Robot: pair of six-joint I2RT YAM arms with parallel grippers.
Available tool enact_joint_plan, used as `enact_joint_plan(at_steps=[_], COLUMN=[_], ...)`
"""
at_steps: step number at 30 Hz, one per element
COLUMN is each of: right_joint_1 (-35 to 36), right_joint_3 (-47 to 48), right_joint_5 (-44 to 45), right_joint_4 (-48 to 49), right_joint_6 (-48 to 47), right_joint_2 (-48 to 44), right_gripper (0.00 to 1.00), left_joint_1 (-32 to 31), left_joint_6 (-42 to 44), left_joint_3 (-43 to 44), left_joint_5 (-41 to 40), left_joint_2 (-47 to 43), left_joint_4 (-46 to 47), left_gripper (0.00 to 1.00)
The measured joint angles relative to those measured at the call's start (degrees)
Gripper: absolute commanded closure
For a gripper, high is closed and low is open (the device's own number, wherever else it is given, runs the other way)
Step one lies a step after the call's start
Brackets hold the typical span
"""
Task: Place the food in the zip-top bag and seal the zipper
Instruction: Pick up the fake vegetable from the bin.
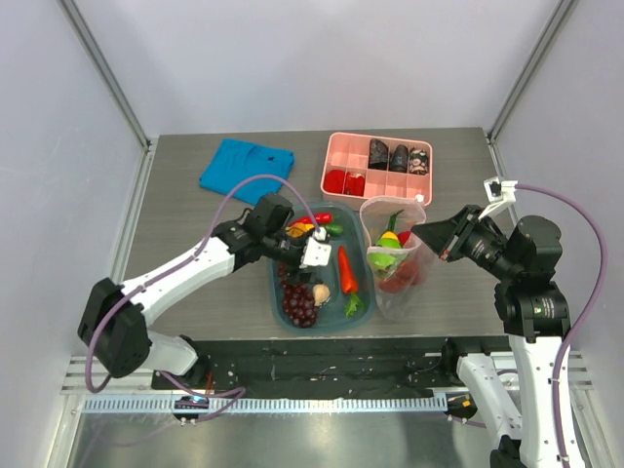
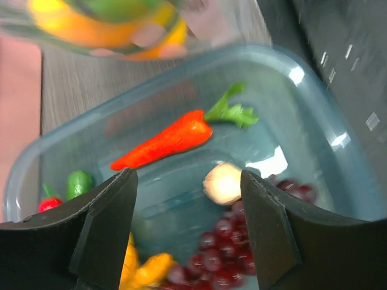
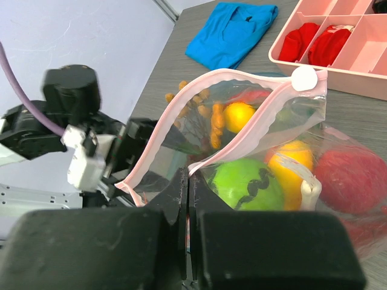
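Note:
The zip-top bag (image 1: 374, 218) stands open at mid-table, right of the teal tub (image 1: 277, 285). It holds a green ball (image 3: 242, 181), yellow fruit (image 3: 291, 158) and a red piece (image 3: 351, 178). My right gripper (image 1: 421, 235) is shut on the bag's pink zipper (image 3: 239, 139) rim and holds the mouth open (image 3: 188, 176). My left gripper (image 1: 310, 255) is open and empty above the tub (image 2: 187, 181). In the tub lie an orange carrot (image 2: 166, 140), a cream piece (image 2: 222, 183), purple grapes (image 2: 242, 244) and a small green piece (image 2: 78, 182).
A pink divided tray (image 1: 336, 156) with dark and red pieces stands behind the bag. A blue cloth (image 1: 246, 164) lies at the back left. The zipper's white slider (image 3: 304, 77) sits at the far end of the mouth.

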Motion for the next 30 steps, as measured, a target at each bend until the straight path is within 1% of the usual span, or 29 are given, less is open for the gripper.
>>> enact_joint_plan(at_steps=[4,7,10,14,18,20,25,30], right_joint_1=[0.0,0.0,0.0,0.0,0.0,0.0,0.0,0.0], right_joint_3=[0.0,-0.1,-0.1,-0.1,-0.1,-0.1,-0.4,-0.6], right_joint_5=[0.5,0.9,1.2,1.4,1.7,1.7,1.8,1.8], right_joint_4=[0.2,0.2,0.3,0.6,0.7,0.7,0.8,1.0], right_joint_6=[0.4,1.0,1.3,1.4,1.4,1.4,1.5,1.5], right_joint_2=[0.0,0.0,0.3,1.0,1.6,1.8,1.9,1.9], right_gripper=[0.99,0.99,0.99,0.99,0.99,0.99,0.99,0.99], left_joint_1=[-0.9,-3.3,-6.2,-9.3,-11.7,-12.8,-14.8,-15.4], left_joint_6=[15.4,25.5,33.9,41.9,47.7,49.3,51.9,53.9], left_joint_3=[-1.6,-1.6,-1.3,-0.8,-0.8,-0.8,-0.8,-0.9], left_joint_5=[0.5,-0.2,-2.3,-6.3,-11.3,-13.8,-19.5,-22.6], left_joint_2=[3.8,8.2,12.7,16.5,18.1,18.6,19.7,21.3], left_joint_4=[0.1,0.3,0.0,-0.1,0.5,1.7,6.0,8.7], left_gripper=[0.31,0.31,0.32,0.31,0.32,0.32,0.34,0.37])
